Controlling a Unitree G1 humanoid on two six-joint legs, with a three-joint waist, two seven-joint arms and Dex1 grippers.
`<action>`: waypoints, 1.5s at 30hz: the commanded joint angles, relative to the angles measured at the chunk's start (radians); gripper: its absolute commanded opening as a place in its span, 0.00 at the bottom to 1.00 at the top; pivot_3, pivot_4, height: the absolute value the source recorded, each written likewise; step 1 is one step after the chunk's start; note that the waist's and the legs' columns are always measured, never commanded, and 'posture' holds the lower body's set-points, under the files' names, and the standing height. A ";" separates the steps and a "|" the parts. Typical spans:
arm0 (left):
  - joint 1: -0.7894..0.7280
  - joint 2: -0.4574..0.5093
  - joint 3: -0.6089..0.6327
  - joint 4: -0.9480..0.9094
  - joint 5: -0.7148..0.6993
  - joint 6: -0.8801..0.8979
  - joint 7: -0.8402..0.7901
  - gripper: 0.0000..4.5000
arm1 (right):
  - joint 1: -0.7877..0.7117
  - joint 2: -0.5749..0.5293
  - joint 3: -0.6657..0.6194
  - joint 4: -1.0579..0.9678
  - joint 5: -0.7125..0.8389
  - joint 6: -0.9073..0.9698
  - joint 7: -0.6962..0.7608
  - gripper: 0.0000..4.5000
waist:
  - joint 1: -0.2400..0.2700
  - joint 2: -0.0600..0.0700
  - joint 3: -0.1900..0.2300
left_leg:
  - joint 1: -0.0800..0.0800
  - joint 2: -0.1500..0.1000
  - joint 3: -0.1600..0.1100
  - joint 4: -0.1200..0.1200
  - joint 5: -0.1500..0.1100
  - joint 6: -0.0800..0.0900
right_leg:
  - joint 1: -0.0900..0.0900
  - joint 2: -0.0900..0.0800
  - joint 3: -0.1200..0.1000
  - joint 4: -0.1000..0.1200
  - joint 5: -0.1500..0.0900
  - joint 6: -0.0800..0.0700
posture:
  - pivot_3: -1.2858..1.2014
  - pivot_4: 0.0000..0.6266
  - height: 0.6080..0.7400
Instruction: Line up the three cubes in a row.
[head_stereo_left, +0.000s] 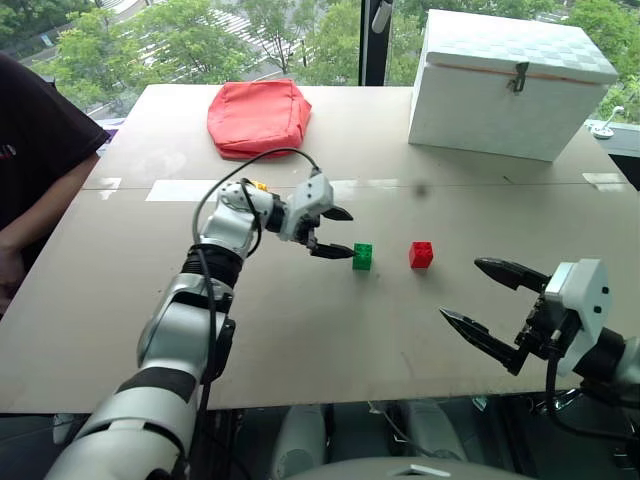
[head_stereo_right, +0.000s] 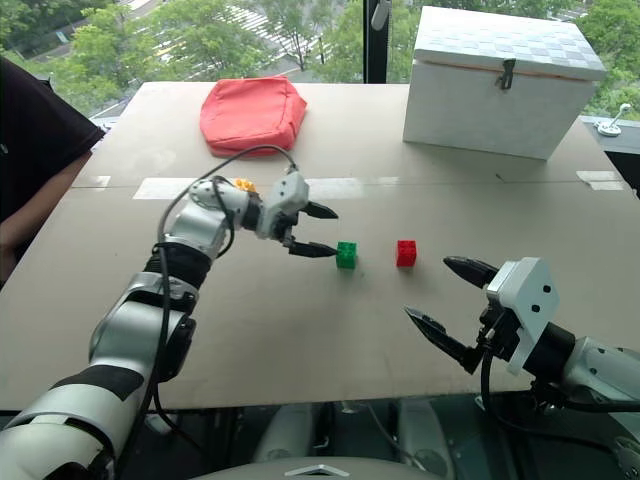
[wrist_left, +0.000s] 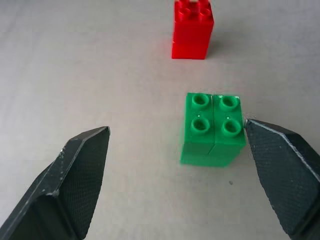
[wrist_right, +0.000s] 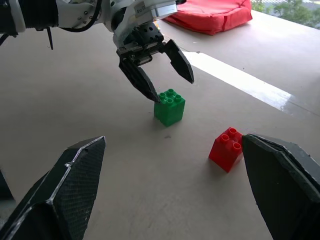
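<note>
The green cube (head_stereo_left: 362, 256) and the red cube (head_stereo_left: 421, 254) stand apart, side by side, near the middle of the table (head_stereo_left: 300, 340). My left gripper (head_stereo_left: 338, 233) hangs open just left of the green cube; in the left wrist view one fingertip (wrist_left: 260, 135) is right against the side of the green cube (wrist_left: 212, 130), and the red cube (wrist_left: 192, 32) stands beyond it. A bit of yellow (head_stereo_left: 258, 185) peeks out behind my left wrist; I cannot tell if it is the yellow cube. My right gripper (head_stereo_left: 462, 290) is open and empty, low near the front edge, right of the red cube (wrist_right: 227, 149).
A red fabric pouch (head_stereo_left: 258, 117) lies at the back of the table. A large white box (head_stereo_left: 510, 85) stands at the back right. A person's arm (head_stereo_left: 30, 200) rests at the left edge. A pale tape strip (head_stereo_left: 190, 190) crosses the table.
</note>
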 joint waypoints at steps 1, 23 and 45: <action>0.055 0.054 0.157 -0.193 -0.098 0.239 0.177 0.98 | -0.047 -0.020 0.009 0.016 0.011 -0.025 0.026 1.00 | 0.002 0.000 0.000 | 0.000 0.000 0.000 0.000 0.000 0.000 | 0.000 0.000 0.000 0.000 0.000 0.000 | 0.52 0.24 1.00; 0.156 0.006 0.325 -0.255 -0.097 0.394 0.810 0.98 | -0.255 0.054 0.125 0.082 0.042 -0.054 0.007 1.00 | 0.008 0.000 0.000 | 0.001 -0.001 -0.001 0.006 0.000 0.000 | 0.005 -0.001 -0.003 0.000 0.005 0.003 | 0.52 0.24 1.00; 0.052 -0.009 0.257 0.040 -0.009 0.224 0.928 0.98 | -0.222 0.065 0.168 0.027 0.029 -0.054 -0.064 1.00 | 0.007 0.000 0.000 | 0.001 -0.001 0.000 0.006 0.000 0.000 | 0.006 -0.001 -0.004 -0.001 0.005 0.003 | 0.52 0.24 1.00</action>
